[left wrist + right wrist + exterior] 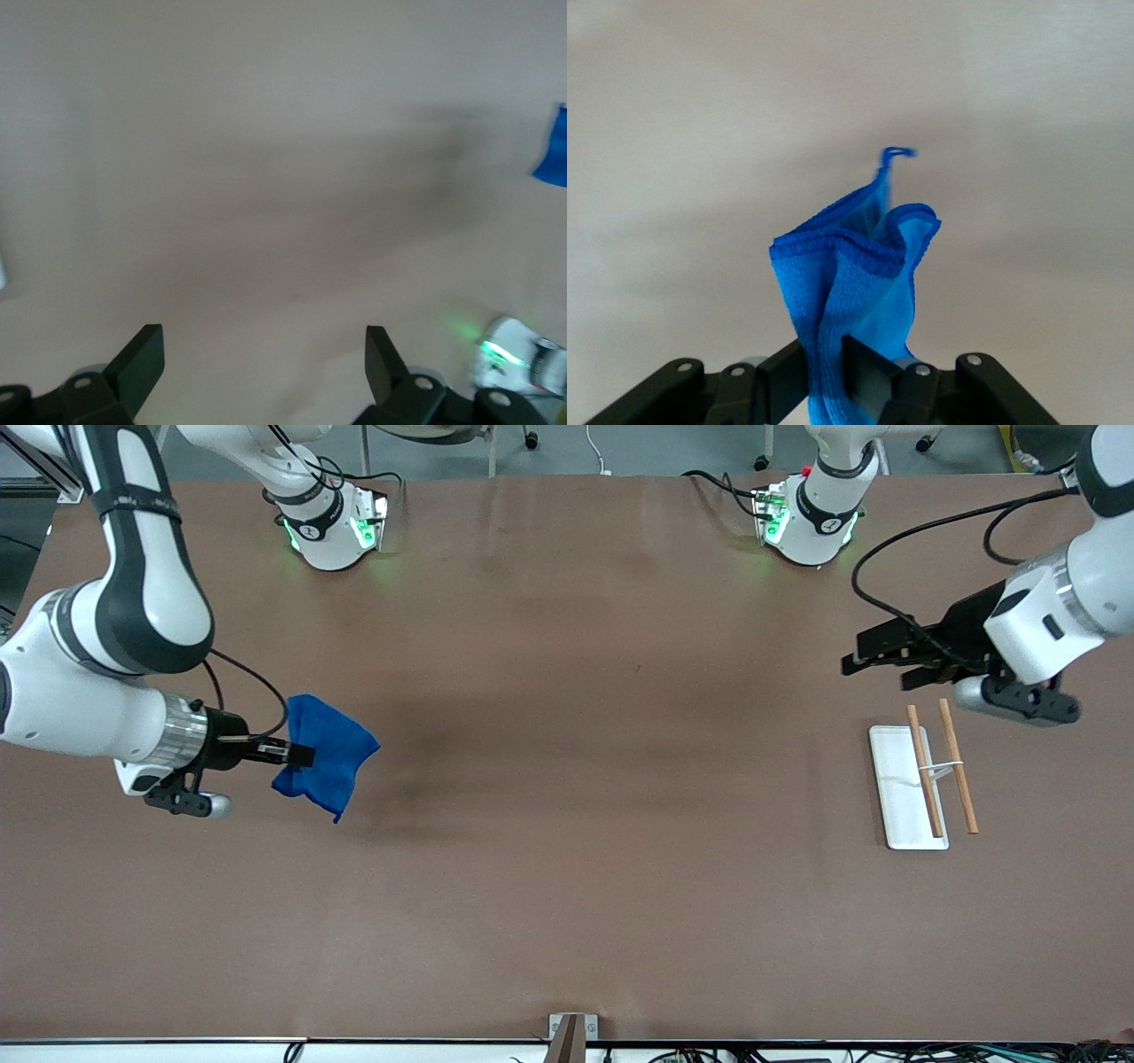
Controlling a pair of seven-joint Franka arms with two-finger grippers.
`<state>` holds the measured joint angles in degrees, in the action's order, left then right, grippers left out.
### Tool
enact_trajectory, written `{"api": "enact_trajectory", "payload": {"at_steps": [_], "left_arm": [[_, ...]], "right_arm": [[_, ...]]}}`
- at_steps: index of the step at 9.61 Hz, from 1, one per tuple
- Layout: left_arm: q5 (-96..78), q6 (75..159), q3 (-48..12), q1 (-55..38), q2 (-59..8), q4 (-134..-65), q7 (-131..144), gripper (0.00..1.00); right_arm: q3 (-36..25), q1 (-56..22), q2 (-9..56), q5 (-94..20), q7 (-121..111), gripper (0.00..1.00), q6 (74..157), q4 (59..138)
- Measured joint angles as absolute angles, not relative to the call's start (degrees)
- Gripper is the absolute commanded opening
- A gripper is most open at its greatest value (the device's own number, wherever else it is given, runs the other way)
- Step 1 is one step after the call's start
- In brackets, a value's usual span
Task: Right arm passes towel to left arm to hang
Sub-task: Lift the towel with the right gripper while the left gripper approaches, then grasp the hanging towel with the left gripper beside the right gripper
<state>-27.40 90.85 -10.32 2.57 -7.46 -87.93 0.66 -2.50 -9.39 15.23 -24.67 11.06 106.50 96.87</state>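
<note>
One blue towel (330, 766) bunched, loop up, clenched in right gripper (297, 754), left gripper (858, 657) released

The towel (330, 766) is a bright royal blue all over, with a darker blue stitched edge and a small blue loop (897, 152) at one corner. The table (567, 886) is plain brown. On it sits a white tray (899, 806) with two light brown wooden sticks (959, 779); both arms are white and black.
</note>
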Motion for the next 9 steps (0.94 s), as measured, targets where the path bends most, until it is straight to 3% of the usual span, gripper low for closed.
{"api": "enact_trajectory", "payload": {"at_steps": [7,9], "left_arm": [[-71.1,87.2,-11.8,1.5,-17.2,-96.6,-15.8,1.00],[-79.8,85.6,-13.7,1.3,-19.9,-97.6,-17.1,0.93]], "right_arm": [[-2.3,-18.8,15.2,-48.9,13.0,0.00,106.5,89.3],[-2.3,-19.7,15.3,-56.3,12.9,0.00,106.4,89.0]]}}
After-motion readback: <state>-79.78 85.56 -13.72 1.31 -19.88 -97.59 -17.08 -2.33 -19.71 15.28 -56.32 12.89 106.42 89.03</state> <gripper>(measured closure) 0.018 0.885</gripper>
